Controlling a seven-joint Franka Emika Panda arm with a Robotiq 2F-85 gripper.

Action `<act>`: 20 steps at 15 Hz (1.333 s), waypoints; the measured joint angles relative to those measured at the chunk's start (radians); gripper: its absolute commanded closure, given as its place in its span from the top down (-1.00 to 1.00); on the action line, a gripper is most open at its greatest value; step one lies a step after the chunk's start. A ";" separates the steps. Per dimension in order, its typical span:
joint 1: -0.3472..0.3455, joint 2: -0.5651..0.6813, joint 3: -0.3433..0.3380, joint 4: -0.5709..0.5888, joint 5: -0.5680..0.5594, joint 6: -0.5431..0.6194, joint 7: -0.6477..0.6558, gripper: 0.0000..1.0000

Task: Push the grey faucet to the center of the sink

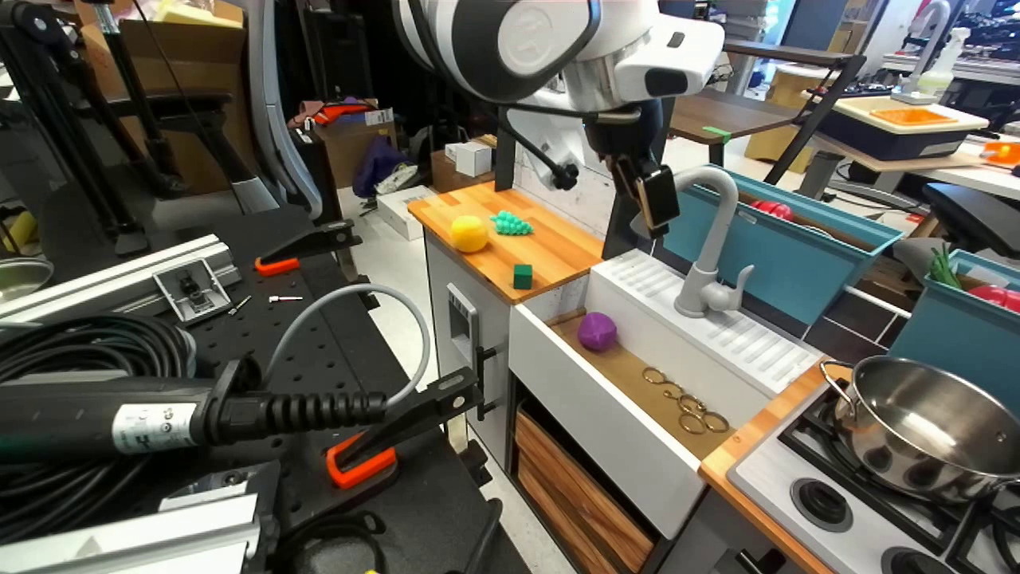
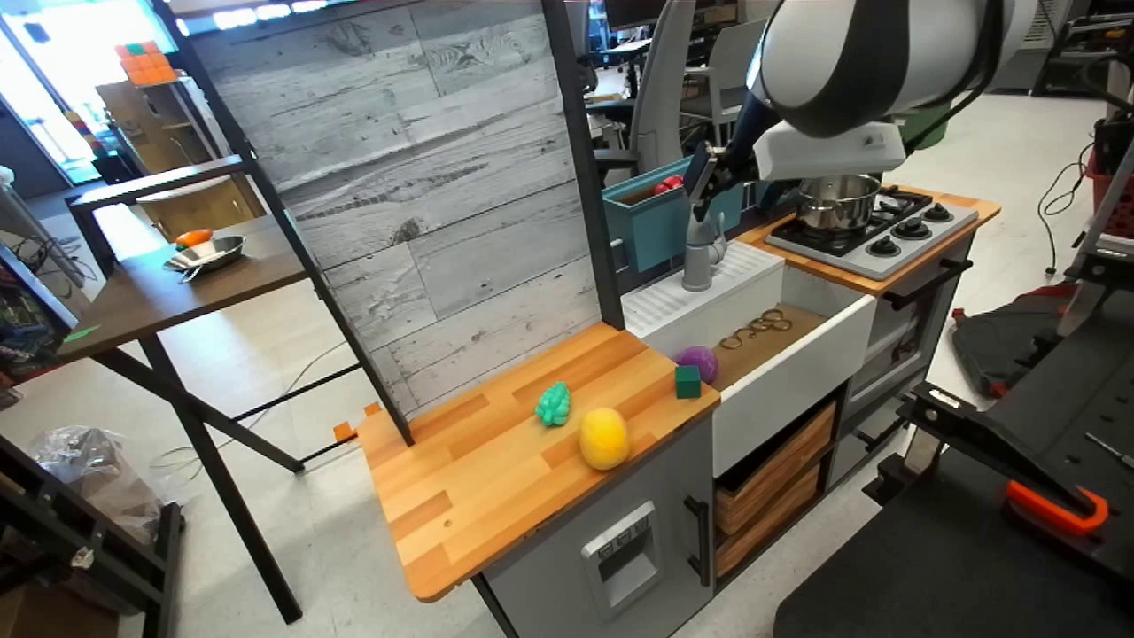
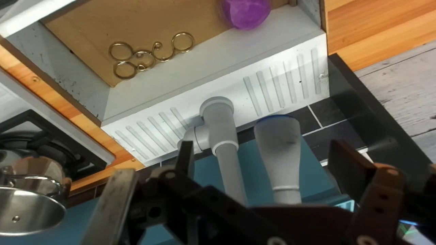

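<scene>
"Where's the grey gooseneck faucet [image 1: 715, 243]?"

"Upright on the grooved back ledge [image 1: 647, 277] of the white apron-front sink [image 1: 598, 418], its spout [image 1: 712, 176] turned aside toward the end with the purple ball [image 1: 597, 331], not out over the middle."

"And the gripper [image 3: 261, 149]?"

"Fingers [image 3: 185, 158] well apart. By the wrist view, the nozzle [image 3: 278, 153] shows between them; whether either touches it, I can't tell."

"How would it take a push?"

"It looks like plastic, so I'd guess light and stiff, with a smooth skin a finger could skid off. The spout probably swivels. If it's stuck, a hard shove might crack it or rock the whole thing loose."

"So where would you take hold?"

"I'd not squeeze at all. I'd set one finger flat against the nozzle's side, out at the end, for leverage, and ease it round toward the sink's center. Up on the curve it'd likely slide away. And I'd spare the side lever [image 1: 742, 285]; that looks thin enough to snap."
</scene>
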 measured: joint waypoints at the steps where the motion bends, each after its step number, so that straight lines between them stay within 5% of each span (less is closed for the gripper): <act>1: 0.015 0.042 -0.005 0.034 0.020 0.032 0.008 1.00; 2: 0.024 0.070 -0.007 0.059 0.036 0.056 0.015 1.00; 3: 0.033 0.095 -0.009 0.084 0.053 0.076 0.021 0.63; 13: 0.138 0.198 -0.096 0.200 0.196 0.137 0.027 -0.89; 20: 0.163 0.166 -0.134 0.154 0.201 0.096 0.006 -0.85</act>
